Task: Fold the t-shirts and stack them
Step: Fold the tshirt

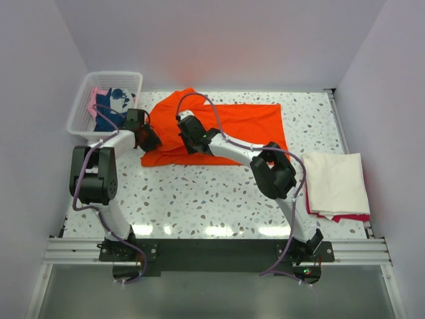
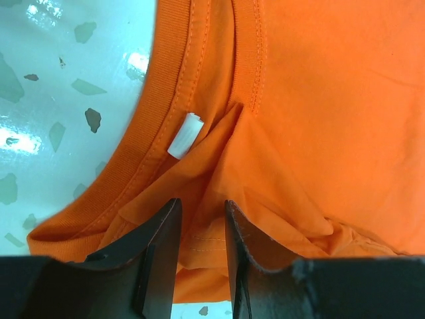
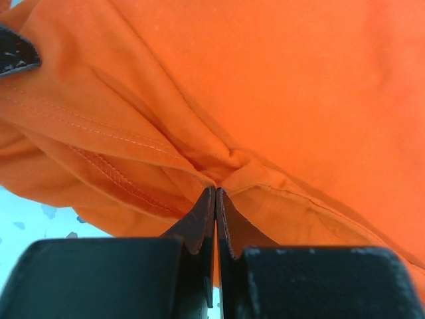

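Speckled table (image 1: 219,199), orange t-shirt (image 1: 246,123), red t-shirt (image 1: 352,217) mostly hidden

The right gripper (image 3: 215,193) has its two dark fingers pressed together, and their tips pinch a gathered fold of the orange t-shirt (image 3: 279,86). A stitched hem (image 3: 99,166) runs to the left of the gripper. A patch of speckled table (image 3: 40,219) shows below and to the left of it.

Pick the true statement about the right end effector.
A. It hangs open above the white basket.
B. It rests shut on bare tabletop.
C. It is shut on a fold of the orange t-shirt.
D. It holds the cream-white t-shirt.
C: in the right wrist view, the right end effector has its jaws pressed together, and cloth of the orange t-shirt puckers into the tips.
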Motion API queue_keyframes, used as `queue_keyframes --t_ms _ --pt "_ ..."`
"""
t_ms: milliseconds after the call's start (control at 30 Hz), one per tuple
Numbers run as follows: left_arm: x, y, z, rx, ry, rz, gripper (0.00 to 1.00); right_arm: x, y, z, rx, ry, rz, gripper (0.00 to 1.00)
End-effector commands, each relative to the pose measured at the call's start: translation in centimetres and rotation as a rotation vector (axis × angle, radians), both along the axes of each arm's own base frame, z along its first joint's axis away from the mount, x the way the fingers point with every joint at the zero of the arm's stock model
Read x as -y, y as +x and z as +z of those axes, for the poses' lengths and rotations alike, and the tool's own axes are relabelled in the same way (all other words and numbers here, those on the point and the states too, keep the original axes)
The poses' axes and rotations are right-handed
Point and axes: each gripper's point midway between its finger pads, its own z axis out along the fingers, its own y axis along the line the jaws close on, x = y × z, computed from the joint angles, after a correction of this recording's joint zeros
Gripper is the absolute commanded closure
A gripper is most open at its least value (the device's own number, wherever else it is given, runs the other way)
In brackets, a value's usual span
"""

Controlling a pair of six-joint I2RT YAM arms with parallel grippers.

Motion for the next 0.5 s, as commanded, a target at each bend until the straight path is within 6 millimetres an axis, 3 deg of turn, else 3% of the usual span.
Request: queue_keyframes --t_ms 0,333,467 --pt "0.1 0.9 2.1 0.070 0.010 0.006 0.63 -1.0 0.2 4.1 0.042 0.082 0.002 1.00" --pt "0.9 0.9 2.6 0.095 -0.020 -0.012 0.66 -1.1 0.3 4.5 0.041 0.102 0.003 1.00" --pt "1.3 1.4 3.2 0.114 -0.034 -0.020 0.81 -0.9 0.4 4.8 0.041 0.107 0.000 1.00"
